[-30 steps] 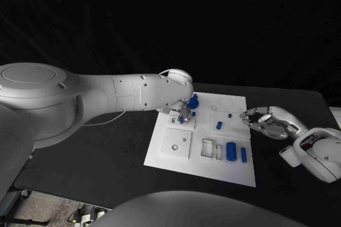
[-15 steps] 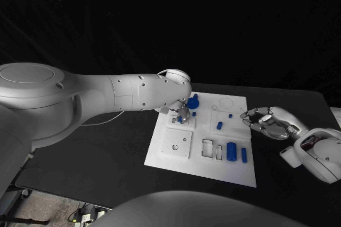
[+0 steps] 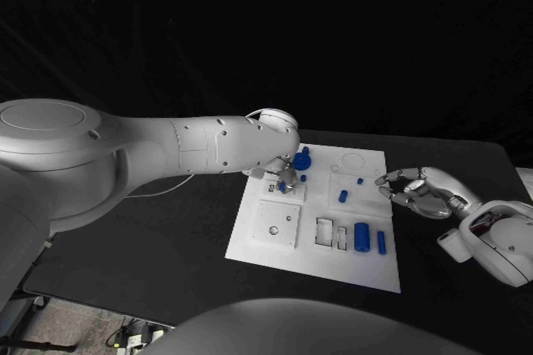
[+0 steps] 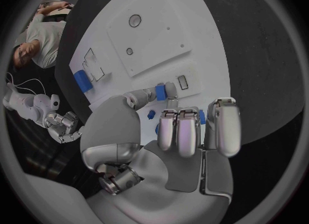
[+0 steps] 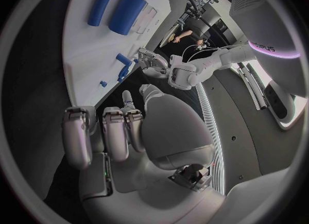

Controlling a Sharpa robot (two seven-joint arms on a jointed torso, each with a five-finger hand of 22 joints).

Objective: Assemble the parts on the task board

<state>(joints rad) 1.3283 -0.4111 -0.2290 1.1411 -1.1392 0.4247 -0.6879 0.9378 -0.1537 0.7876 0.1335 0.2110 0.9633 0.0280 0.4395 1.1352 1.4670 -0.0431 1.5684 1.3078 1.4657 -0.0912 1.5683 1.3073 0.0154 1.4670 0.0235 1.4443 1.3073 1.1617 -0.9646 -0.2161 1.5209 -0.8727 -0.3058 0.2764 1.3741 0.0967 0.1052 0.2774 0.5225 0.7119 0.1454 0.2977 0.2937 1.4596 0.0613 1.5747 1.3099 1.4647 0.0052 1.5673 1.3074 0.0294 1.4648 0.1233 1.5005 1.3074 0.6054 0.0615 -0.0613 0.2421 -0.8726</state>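
The white task board (image 3: 289,251) lies mid-table. My left hand (image 3: 280,172) hovers over its far left corner, and thumb and a finger pinch a small blue part (image 4: 161,92). More blue shows by the hand, a knob (image 3: 301,162) and a piece (image 3: 284,187) under the fingers. My right hand (image 3: 422,192) floats at the board's right edge, fingers loosely bent, holding nothing. On the board's near right lie a thick blue cylinder (image 3: 361,236) and a thinner one (image 3: 381,242). Small blue pegs (image 3: 343,195) stand mid-board. The right wrist view shows the thick blue cylinder (image 5: 127,13) and the board (image 5: 87,59).
A raised square plate with a hole (image 3: 276,224) sits at the board's near left, rectangular slots (image 3: 324,230) beside it. A round recess (image 3: 352,161) marks the far right corner. Black table (image 3: 155,239) surrounds the board. My bulky left arm (image 3: 166,151) overhangs the table's left.
The left hand and its blue part have barely moved. The right hand has stayed put.
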